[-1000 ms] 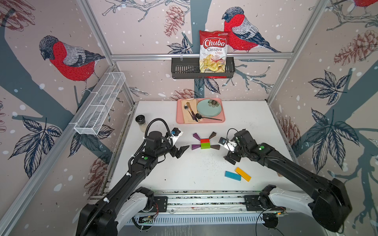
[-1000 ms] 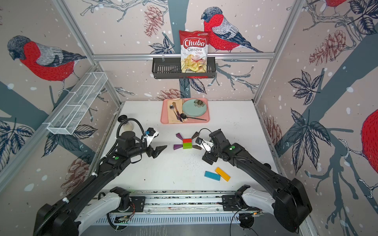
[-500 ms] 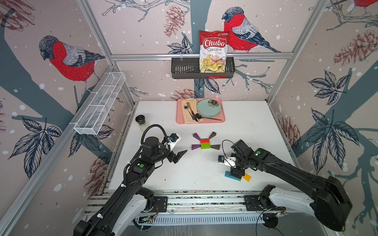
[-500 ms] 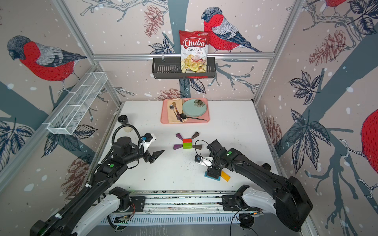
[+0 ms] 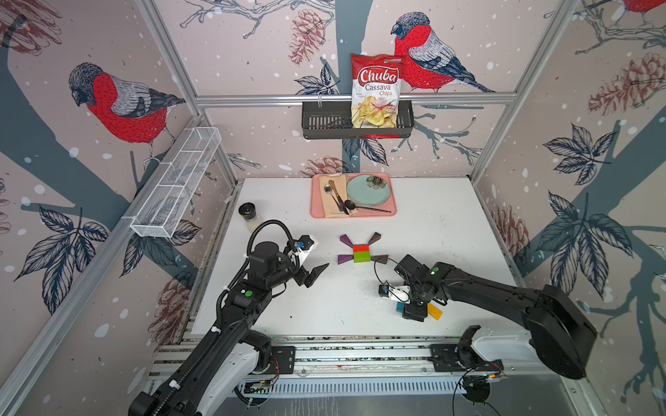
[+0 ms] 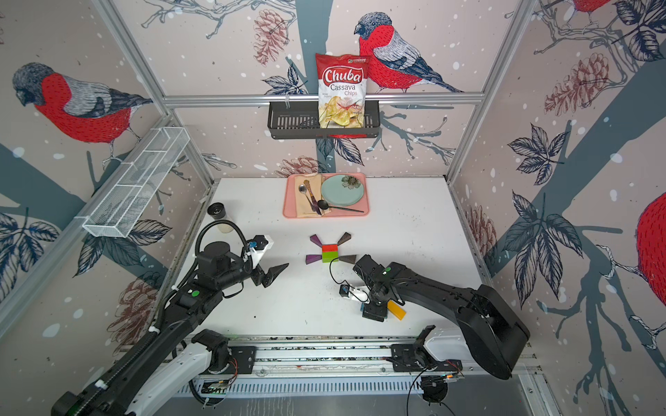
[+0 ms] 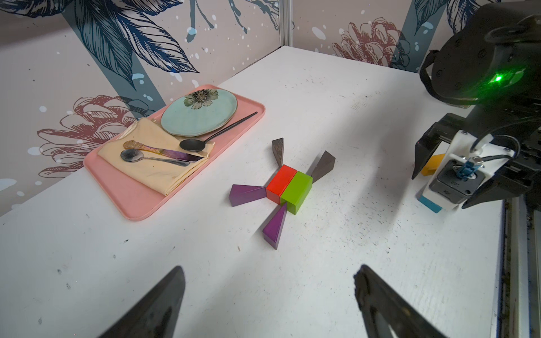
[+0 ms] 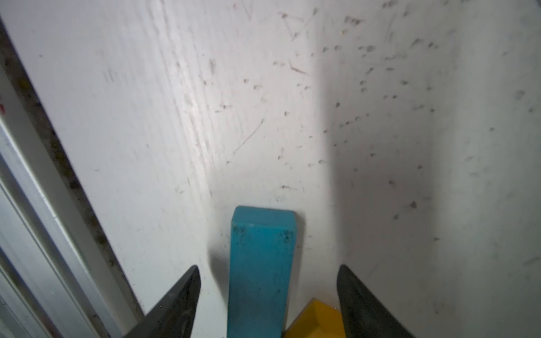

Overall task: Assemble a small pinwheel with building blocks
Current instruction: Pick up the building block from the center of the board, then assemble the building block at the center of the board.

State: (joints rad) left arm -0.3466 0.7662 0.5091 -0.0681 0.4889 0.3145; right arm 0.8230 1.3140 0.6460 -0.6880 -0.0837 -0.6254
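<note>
Looking down in both top views: white tabletop (image 5: 443, 230), scuffed w/ dark specks, boxed in on 3 sides by bird-and-pinecone wallpaper. Pink tray (image 5: 392, 213) w/ plate + cutlery sits at 12 o'clock by the back wall. Black-lid jar (image 5: 248, 213) at 10 o'clock near the left wall.

The pinwheel (image 5: 361, 252) lies flat mid-table: red brick (image 5: 361, 248) touching green brick (image 5: 362, 256), 2 purple wedges on the 9-11 side, 2 dark brown wedges on the 1-3 side. Blue bar (image 8: 260, 257) and yellow bar (image 5: 435, 312) lie well apart from it, abt 5 o'clock from the hub, near the front edge.

Right gripper (image 8: 268, 267) is down over the blue bar, one jaw on each side. The right wrist view shows a gap on both sides, so it's open and not gripping anything. The yellow bar's corner is just beside the blue one, close to one jaw.

Left gripper (image 7: 269, 267) hangs at abt 8 o'clock from the hub, jaws spread wide, nothing in them.

Front rail (image 5: 360, 351) runs close to the right gripper. Bare white surface btwn the bars and the hub, more of it out toward 3 o'clock.
</note>
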